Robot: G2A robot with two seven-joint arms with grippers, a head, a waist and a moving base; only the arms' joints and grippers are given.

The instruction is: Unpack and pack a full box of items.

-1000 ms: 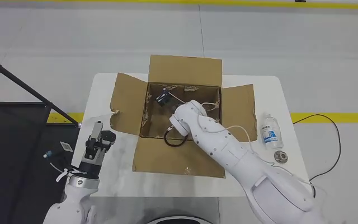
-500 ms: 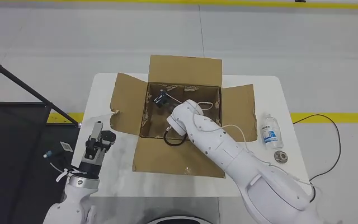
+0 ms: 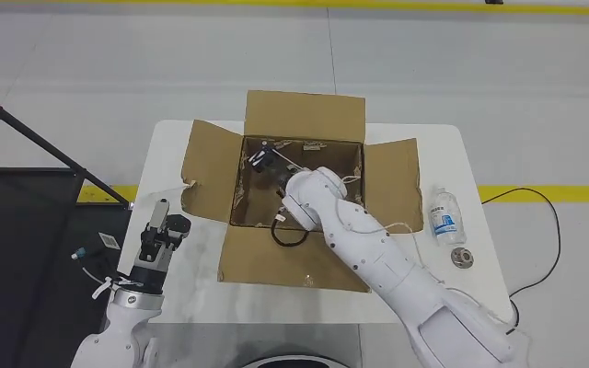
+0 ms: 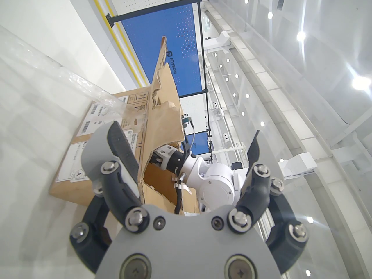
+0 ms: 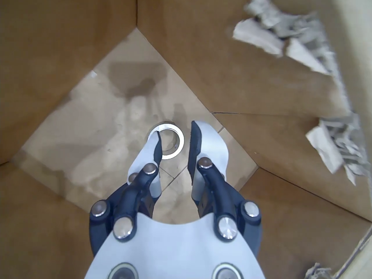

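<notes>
reaching arm: the right arm went down into the open cardboard box [image 3: 304, 115] from the near side, with the right claw [image 5: 175, 137] low inside, close to the box floor.
right claw state: its fingers stood partly apart with a narrow gap between them, and nothing was gripped.
metal ring [image 5: 180, 143]: small and silvery, it lay flat on the box floor near the middle. in the right wrist view it sat just past the fingertips, and one fingertip covered part of its rim. whether that finger touched it could not be told.
box: it sat in the middle of the white surface [image 3: 175, 147] with all four flaps folded outward. the flap on the left arm's side had a ragged, torn edge.
box walls: shreds of torn grey paper [image 5: 270, 34] clung to one inner wall near its top edge.
left claw [image 4: 184, 134]: it was at the left edge of the surface, beside the box and apart from it, pointing toward the torn flap. its fingers were spread wide and held nothing.
bottle [image 3: 444, 217]: small and clear with a blue and white label, it lay on the surface to the right of the box, just beside the right flap.
round metal piece [image 3: 460, 258]: it sat on the surface near the bottle, on the robot's side of it.
</notes>
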